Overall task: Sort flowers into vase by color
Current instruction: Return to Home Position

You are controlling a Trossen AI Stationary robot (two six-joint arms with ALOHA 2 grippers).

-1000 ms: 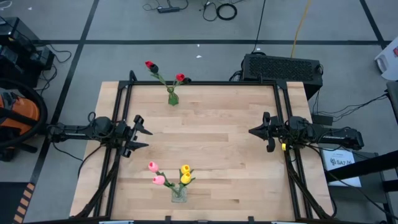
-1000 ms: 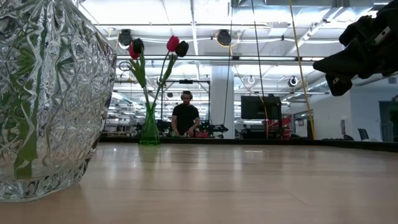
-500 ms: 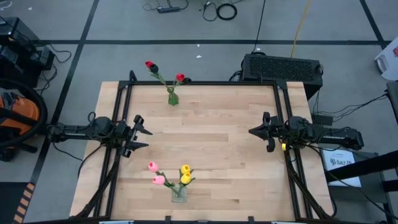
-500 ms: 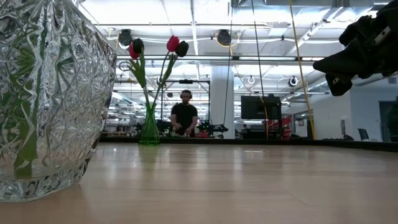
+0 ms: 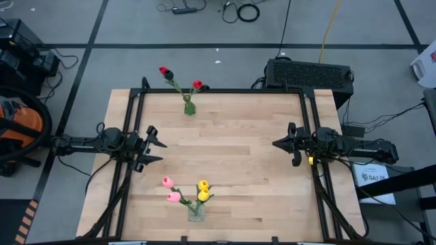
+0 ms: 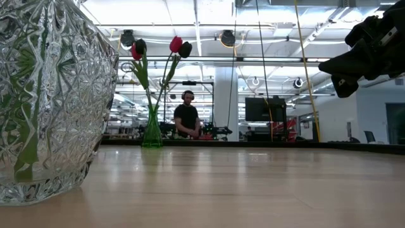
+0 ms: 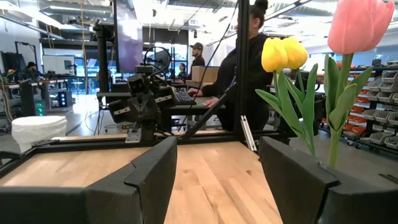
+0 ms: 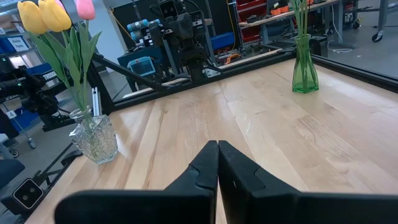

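**High view.** Nothing on the table [image 5: 231, 156] differs from the earlier frames.
- Left gripper [image 5: 163, 151]: at the left table edge, fingers apart, holding nothing.
- Right gripper [image 5: 275, 144]: at the right edge, fingers together, empty.
- Green vase [image 5: 189, 107]: at the far edge, holding the red and dark flowers [image 5: 197, 85], which lean out past that edge.
- Transparent vase [image 5: 196, 211]: at the near edge, holding the pink and yellow flowers [image 5: 202, 185].
- The board between the two grippers and between the two vases lies open.

**Low view.**
- One change: the person [image 6: 187, 118] in the room behind has shifted slightly to the left.
- The transparent vase fills the near left, and the green vase stands far back, left of centre.
- The right gripper hangs at the upper right, well above the wood.

**Left wrist view.**
- Its own fingers [image 7: 149, 180] stand wide apart.
- Yellow and pink heads rise just beside one finger.
- The right arm faces it across bare board.

**Right wrist view.**
- Its own fingers [image 8: 208, 167] are pressed together over bare wood.
- The two vases sit well apart, towards opposite edges.
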